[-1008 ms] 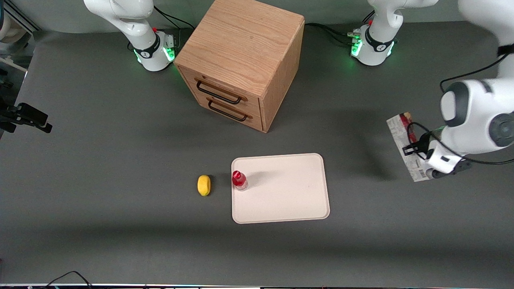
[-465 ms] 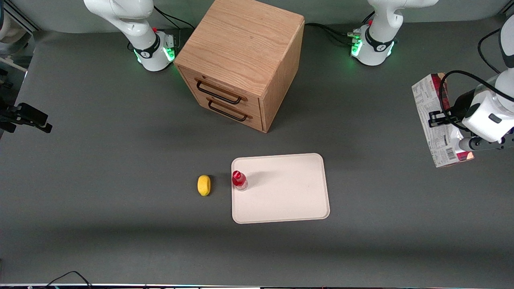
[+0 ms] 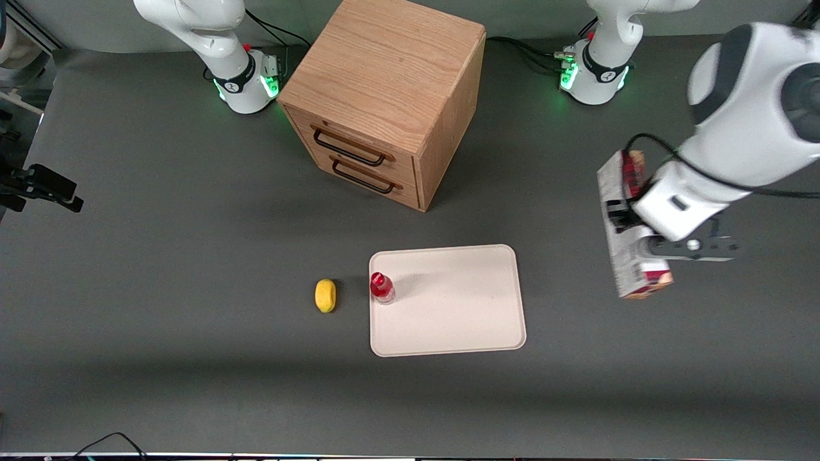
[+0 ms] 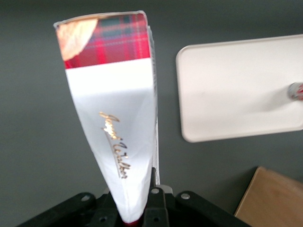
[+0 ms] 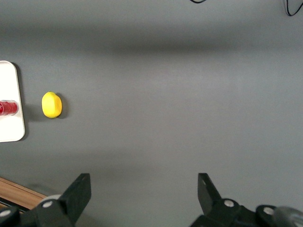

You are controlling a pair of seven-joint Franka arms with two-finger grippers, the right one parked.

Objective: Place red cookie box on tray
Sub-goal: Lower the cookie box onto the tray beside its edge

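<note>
Gripper on the working arm is clamped around the red cookie box, holding it up off the table, well out toward the working arm's end. The box is pinched near its middle, and the wrist view shows it sticking out long past the gripper, plaid end farthest out.

So the pick looks done and the box is in the air. What is left, as I judge it, is the carry over to the tray and setting the box down. The tray lies near the middle of the table, nearer the front camera than the wooden drawer cabinet, and box and tray are well apart. Most of the tray is bare; a small red-capped bottle stands on it at the edge nearest the parked arm. Just off that edge lies a small yellow fruit.

Hard to make out: the arm's bulky wrist covers the middle of the box from the front, so where exactly the fingers bite is hidden there. The wrist view cuts them off too, and cuts off part of the tray.
</note>
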